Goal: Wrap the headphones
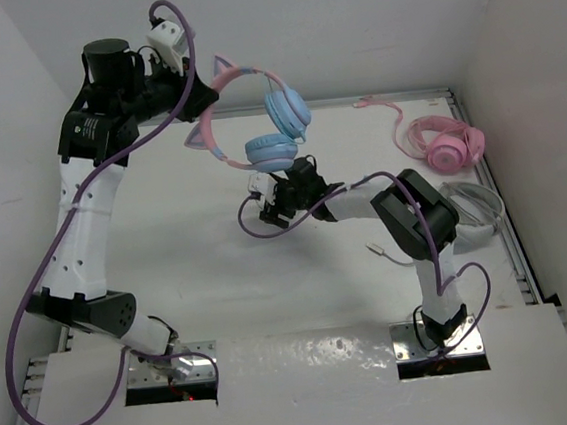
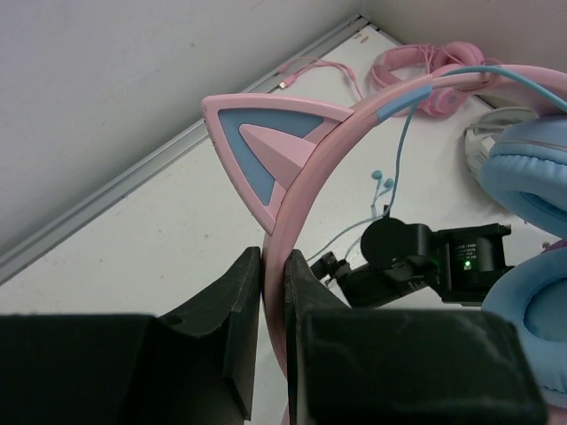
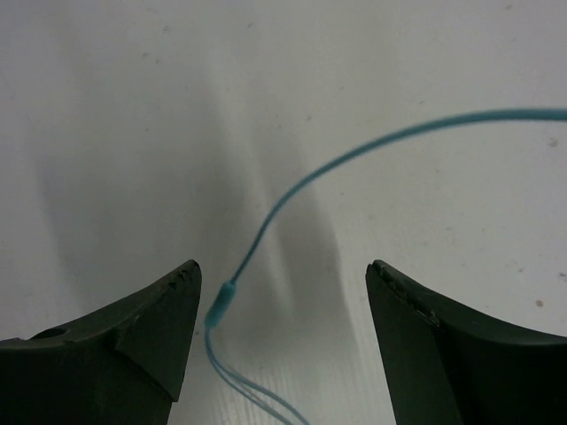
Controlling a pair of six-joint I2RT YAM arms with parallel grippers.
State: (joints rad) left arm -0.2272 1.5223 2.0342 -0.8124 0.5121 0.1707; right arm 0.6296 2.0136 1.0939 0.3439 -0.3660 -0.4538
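The headphones (image 1: 278, 133) have light blue ear cups on a pink cat-ear headband (image 2: 354, 124) and hang in the air at the back middle. My left gripper (image 2: 275, 257) is shut on the headband just below one cat ear (image 2: 266, 146), holding them up. My right gripper (image 1: 265, 202) is open, low over the table beneath the ear cups. In the right wrist view the thin blue cable (image 3: 292, 199) hangs from the headphones down between my open fingers (image 3: 164, 310), its splitter close to the left finger, untouched.
All-pink headphones (image 1: 445, 143) with a pink cable lie at the back right, near the wall rail. Larger white-grey headphones (image 1: 476, 209) lie right of my right arm. White walls close in on the left, back and right.
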